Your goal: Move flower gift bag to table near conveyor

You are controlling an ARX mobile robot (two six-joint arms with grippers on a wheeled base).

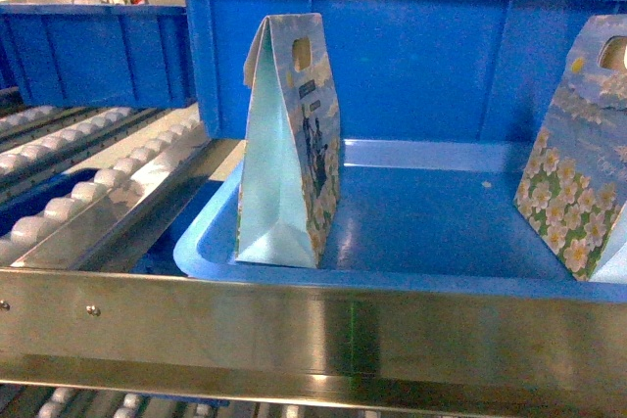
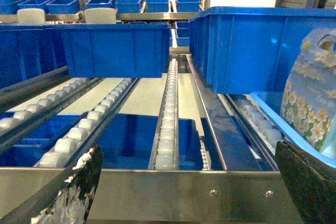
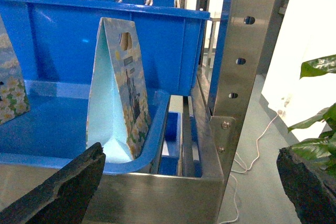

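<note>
A gift bag printed with white flowers (image 1: 578,183) stands at the right of a low blue bin (image 1: 431,286); it also shows in the right wrist view. A second bag (image 1: 289,144), pale blue on its side, stands upright at the bin's left front corner. In the right wrist view the first bag (image 3: 118,93) stands by the bin's right end. My left gripper (image 2: 188,150) and right gripper (image 3: 190,153) are both open, empty, in front of the steel front rail (image 1: 294,325). The conveyor rollers (image 1: 59,193) run on the left. The table is out of view.
A tall blue bin (image 1: 411,56) stands right behind the bags, with more blue bins (image 2: 110,48) on the roller tracks (image 2: 168,114) and shelves beyond. A steel upright post (image 3: 247,61) rises at the right end, with a green plant (image 3: 317,98) and floor cable past it.
</note>
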